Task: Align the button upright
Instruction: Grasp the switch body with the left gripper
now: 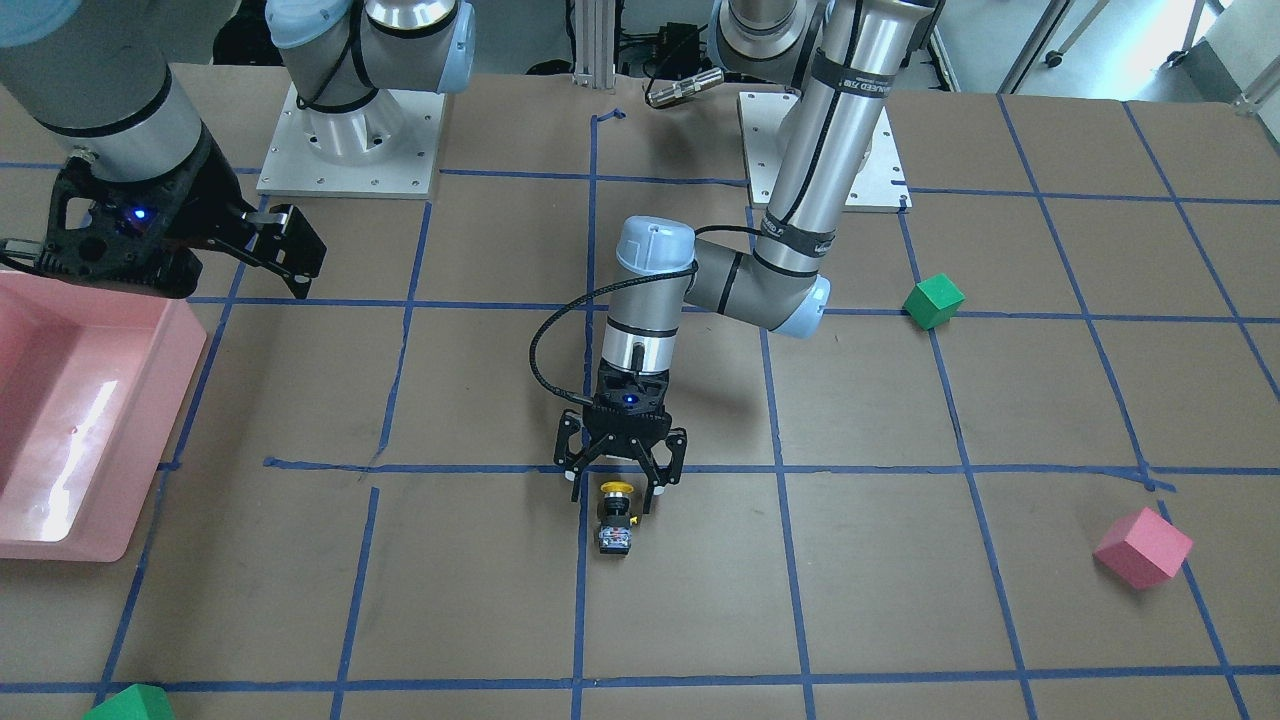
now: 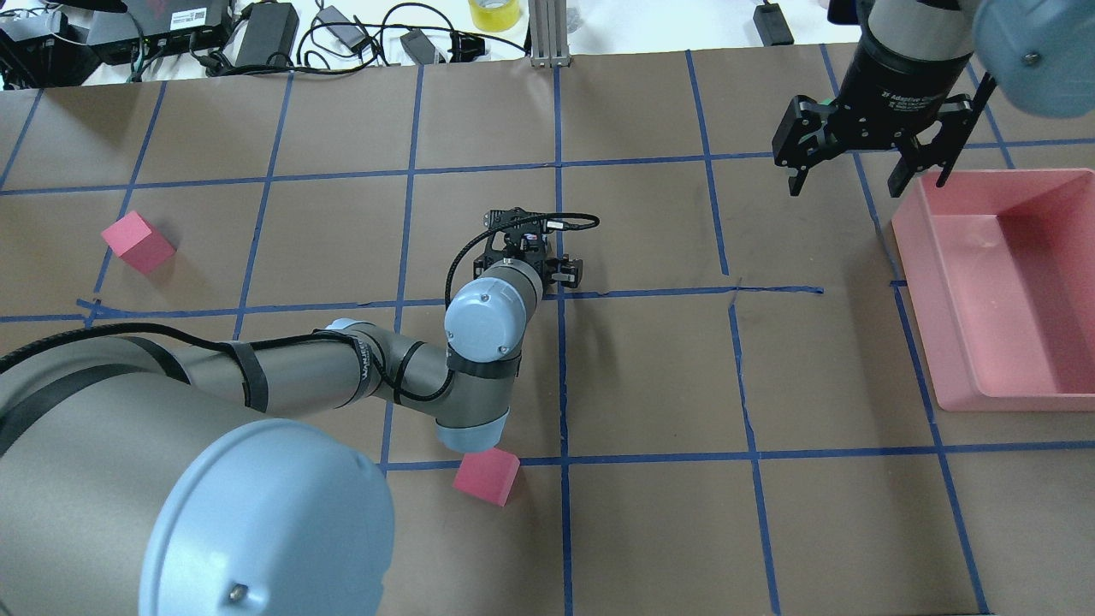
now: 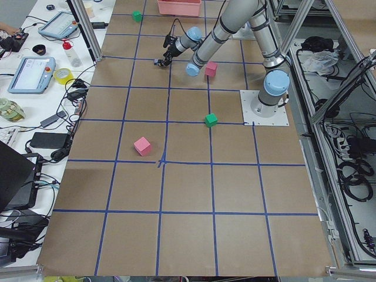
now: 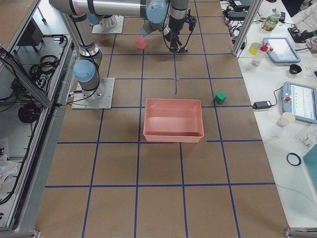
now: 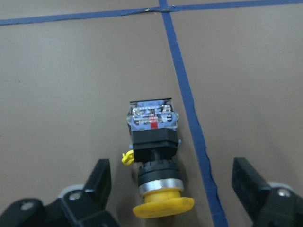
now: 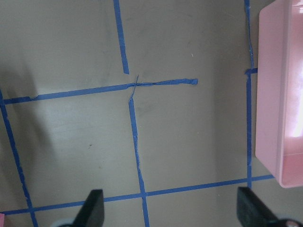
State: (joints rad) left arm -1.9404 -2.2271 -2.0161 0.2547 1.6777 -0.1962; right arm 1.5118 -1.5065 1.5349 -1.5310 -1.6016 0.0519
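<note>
Brown taped tabletop (image 1: 900,600) held the button (image 5: 154,142) on its side, long axis pointing straight away from the left gripper (image 1: 613,488), whose open fingers (image 5: 99,177) flanked the yellow cap (image 5: 163,206).

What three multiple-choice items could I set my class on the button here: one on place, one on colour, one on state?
1. Where is the button?
A in the pink tray
B on the table, between the fingers of the left gripper
C on a green cube

2. What colour is its cap?
A yellow
B red
C blue

3. How does the button sit?
A upright
B lifted off the table
C on its side

Key: 1 B, the left wrist view shows it on the brown surface with a finger on either side. 2 A, the mushroom cap shows yellow. 3 C, its cap points sideways along the table.
</note>
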